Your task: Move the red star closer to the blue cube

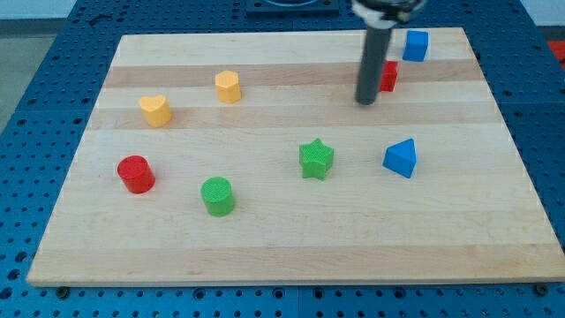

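My tip (366,102), a bare rod with no jaws, sits just left-below the red star block (388,76); the blue cube block (416,45) lies up-right near the wooden tabletop's (265,247) top-right corner.

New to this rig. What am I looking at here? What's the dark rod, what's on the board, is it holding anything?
One camera looks down at a wooden board. The dark rod is the end of a robot arm; it has no gripper and holds nothing, it only pushes blocks with my tip. The tip sits just left of the red star, which the rod partly hides. The blue cube lies up and right of it. Also there: blue pyramid-like block, green star, green cylinder, red cylinder, two yellow blocks.
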Controlling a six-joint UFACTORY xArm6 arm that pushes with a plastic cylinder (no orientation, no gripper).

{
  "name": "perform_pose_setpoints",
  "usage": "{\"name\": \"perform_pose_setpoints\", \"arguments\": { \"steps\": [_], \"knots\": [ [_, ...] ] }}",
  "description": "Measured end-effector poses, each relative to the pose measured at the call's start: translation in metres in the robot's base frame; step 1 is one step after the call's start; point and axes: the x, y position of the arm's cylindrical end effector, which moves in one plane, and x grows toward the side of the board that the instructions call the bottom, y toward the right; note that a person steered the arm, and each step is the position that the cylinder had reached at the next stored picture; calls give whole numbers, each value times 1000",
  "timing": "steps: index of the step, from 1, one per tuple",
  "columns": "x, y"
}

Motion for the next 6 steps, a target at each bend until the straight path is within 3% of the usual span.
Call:
{"name": "perform_pose_setpoints", "arguments": {
  "steps": [2,3,4,6],
  "knots": [
    [11,-10],
    [-33,27],
    [-51,55],
    [-52,55]
  ]
}}
